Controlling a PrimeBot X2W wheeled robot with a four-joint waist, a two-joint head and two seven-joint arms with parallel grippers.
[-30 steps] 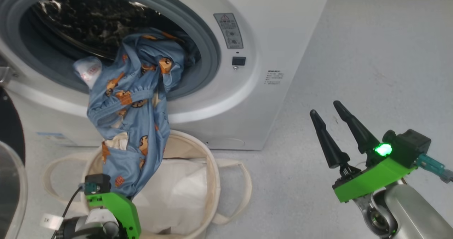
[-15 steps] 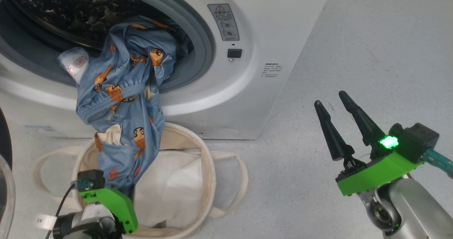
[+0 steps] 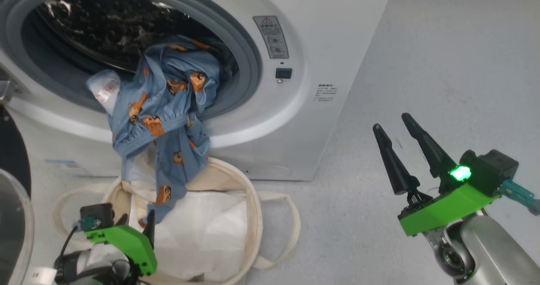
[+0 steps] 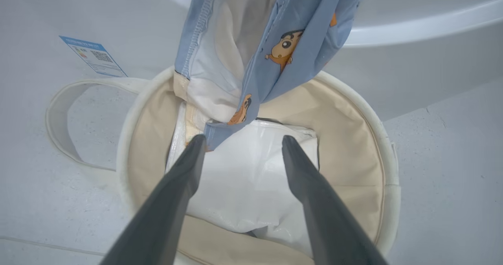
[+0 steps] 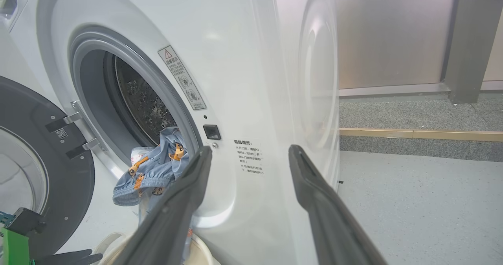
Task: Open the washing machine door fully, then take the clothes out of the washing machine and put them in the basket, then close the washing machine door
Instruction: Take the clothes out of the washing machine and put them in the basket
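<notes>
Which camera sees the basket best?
The left wrist view: it looks straight down into the basket, showing most of its rim and the white sheet inside. The head view shows both handles, but the left gripper covers part. The right wrist view catches a bit of rim.

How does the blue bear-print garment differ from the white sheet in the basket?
The clothes are light blue with orange-brown bears; the white sheet is plain. The clothes hang out of the mouth of the washing machine, lower end dangling into the basket; the white sheet lies wholly inside the basket. The clothes are bunched and twisted; the white sheet lies flatter. Both are soft and reach into the basket.
</notes>
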